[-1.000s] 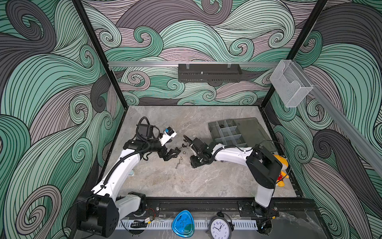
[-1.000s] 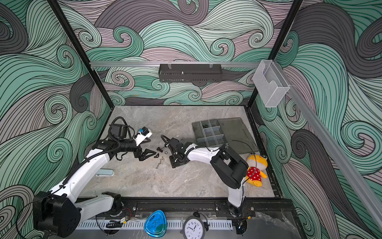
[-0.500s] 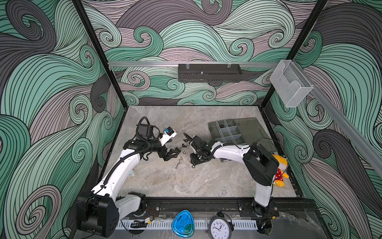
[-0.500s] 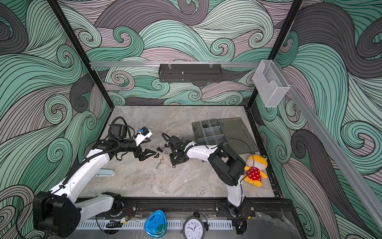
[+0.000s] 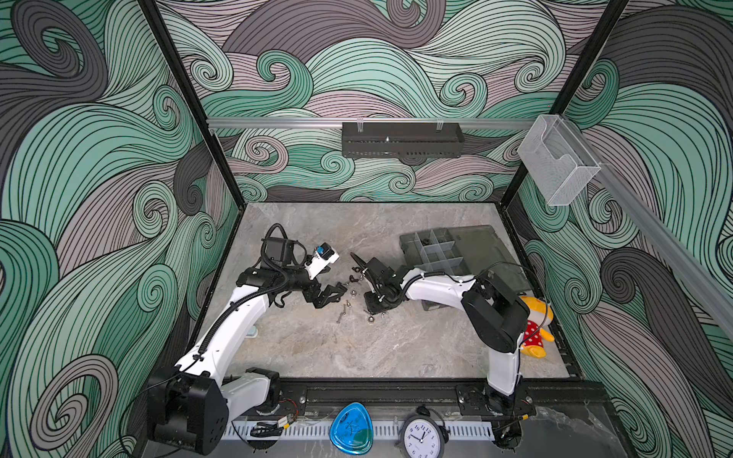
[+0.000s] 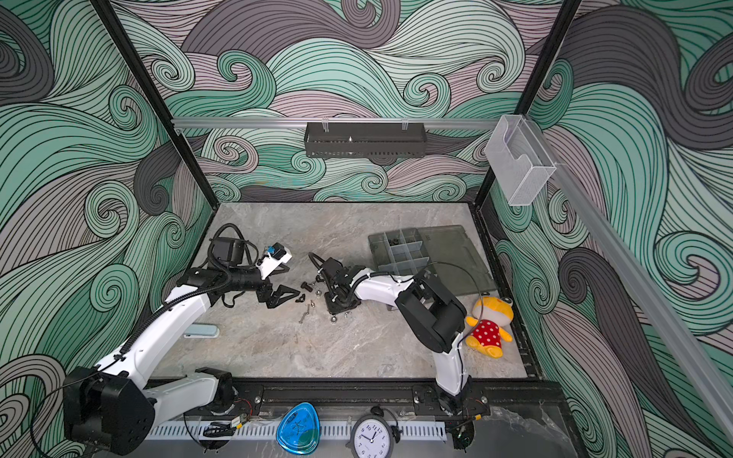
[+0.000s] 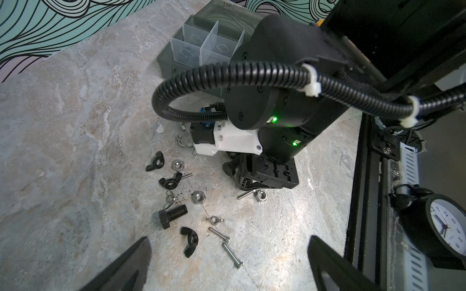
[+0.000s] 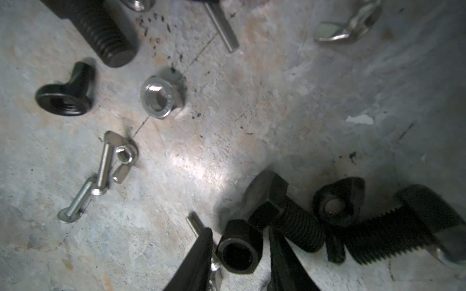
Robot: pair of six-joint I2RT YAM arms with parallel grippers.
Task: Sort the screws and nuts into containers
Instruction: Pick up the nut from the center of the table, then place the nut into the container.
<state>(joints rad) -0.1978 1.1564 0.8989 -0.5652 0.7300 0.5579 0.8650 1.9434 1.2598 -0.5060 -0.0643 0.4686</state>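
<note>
A: A grey marbled table (image 5: 317, 357), with wave-patterned walls (image 5: 357, 79) all round. What has changed over the loose screws (image 7: 230, 254) and nuts (image 7: 198, 197)?

B: The right pincer (image 8: 239, 233) has kept its place above them but drawn its jaws in. They stand part open, one on each side of a black nut (image 8: 239, 247), with a thin gap on both sides. Nothing is gripped yet.

A: What lies next to it?

B: A black bolt (image 8: 285, 214) lies just outside one finger (image 8: 282, 264), touching the nut or nearly so. A silver screw (image 8: 193, 224) lies just outside the other finger. The squeeze could catch either.

A: And the left pincer (image 7: 229, 240)?

B: It is wide open and empty, hovering short of the same parts, and more of them lie just ahead of it.

A: Where must the nut go?

B: Into the box (image 5: 435, 250), which sits well behind the right pincer, back along its own arm. Most compartments look bare. One at the far end seems to hold a few dark pieces.

A: So?

B: The narrowing suggests the nut is chosen and the grasp nearly made. The lift and carry have not begun.
</note>
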